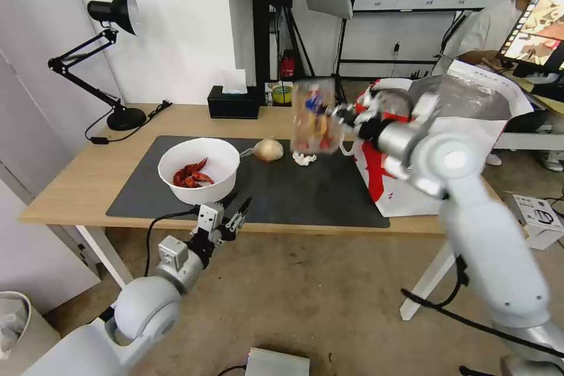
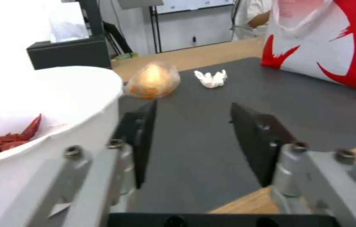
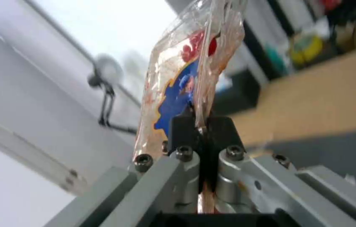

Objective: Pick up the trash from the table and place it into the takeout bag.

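The right gripper (image 3: 201,126) pinches the clear plastic tray (image 1: 314,117) by its thin edge, in the air beside the takeout bag (image 1: 435,188). It seems light, flexible and slippery. The left gripper (image 2: 195,132) waits spread near the white bowl (image 1: 200,170).

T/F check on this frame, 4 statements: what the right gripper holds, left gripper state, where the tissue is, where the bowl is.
1. The right gripper is shut on the clear plastic tray, held up in the air. True.
2. The left gripper is clamped on the white bowl. False: it is open, beside the bowl, holding nothing.
3. The crumpled tissue lies on the dark mat. True.
4. The bowl is already inside the takeout bag. False: it stands on the mat.
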